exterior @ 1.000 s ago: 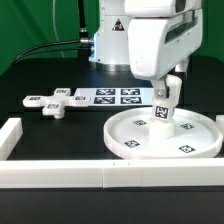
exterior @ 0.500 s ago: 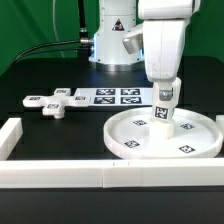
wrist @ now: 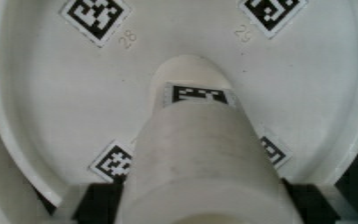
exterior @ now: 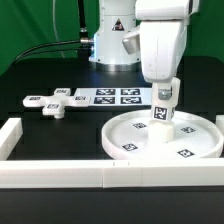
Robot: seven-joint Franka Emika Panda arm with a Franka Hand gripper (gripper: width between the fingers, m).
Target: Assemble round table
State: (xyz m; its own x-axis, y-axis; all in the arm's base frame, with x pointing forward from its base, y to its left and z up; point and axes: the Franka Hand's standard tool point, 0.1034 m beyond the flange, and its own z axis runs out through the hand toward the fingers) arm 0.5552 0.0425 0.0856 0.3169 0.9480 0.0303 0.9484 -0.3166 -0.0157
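The large rimmed white disc (exterior: 163, 140) lies on the black table at the exterior view's right, with tags on its face. The thick short cylinder (exterior: 162, 115) stands upright on the disc's centre, a tag on its side. My gripper (exterior: 165, 92) is shut on the cylinder's upper end from above. In the wrist view the cylinder (wrist: 202, 140) runs from between my dark fingertips (wrist: 105, 200) to the disc (wrist: 51, 90). The flat cross-shaped piece (exterior: 55, 102) lies at the exterior view's left, apart from the disc.
The marker board (exterior: 112, 96) lies behind the disc, near the robot base. A long white wall bar (exterior: 100, 180) runs along the front, with a short bar (exterior: 10, 136) at the left corner.
My wrist has turned a little over the disc. The cylinder still stands straight on the disc's centre.
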